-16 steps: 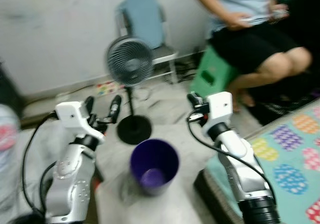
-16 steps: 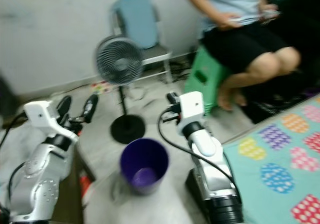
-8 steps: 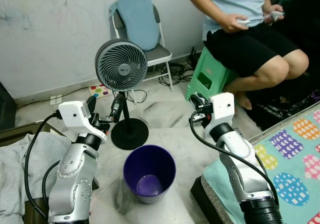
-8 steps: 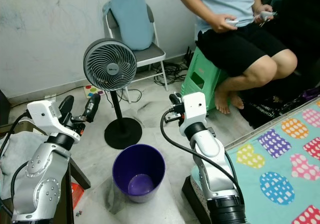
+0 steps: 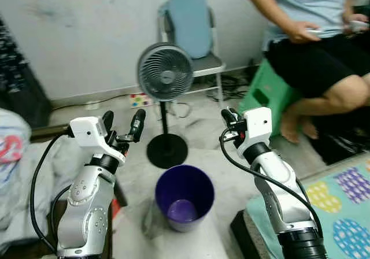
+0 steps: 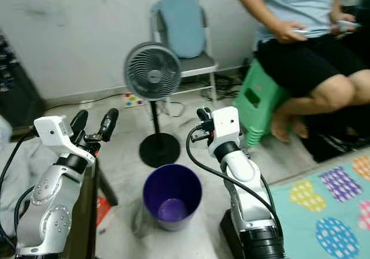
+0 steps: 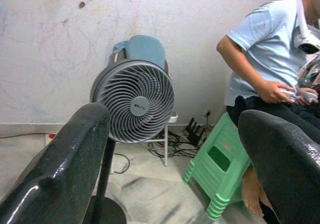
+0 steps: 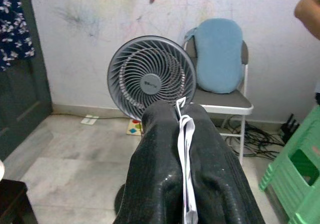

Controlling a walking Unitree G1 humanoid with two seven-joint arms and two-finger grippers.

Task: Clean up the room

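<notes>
A purple bin (image 5: 184,198) stands open on the floor between my two arms, with nothing clearly visible inside. My left gripper (image 5: 124,115) is held up to the left of the bin, open, with nothing between its fingers (image 7: 75,149). To the right of the bin and above its rim, my right gripper (image 5: 227,114) is shut on a thin white scrap (image 8: 186,154), which looks like paper. The scrap sticks out along the seam between the two black fingers (image 8: 155,169).
A grey pedestal fan (image 5: 165,72) stands just behind the bin, and a folding chair (image 5: 191,25) with a blue cushion stands against the wall. A person (image 5: 312,33) sits on a green stool (image 5: 260,94) at right. Clothes (image 5: 11,149) lie at left, a patterned mat (image 5: 347,207) at right.
The camera has swung left, so everything sits further right in the picture. Both arms hold the same pose; the right gripper stays shut and the left stays open.
</notes>
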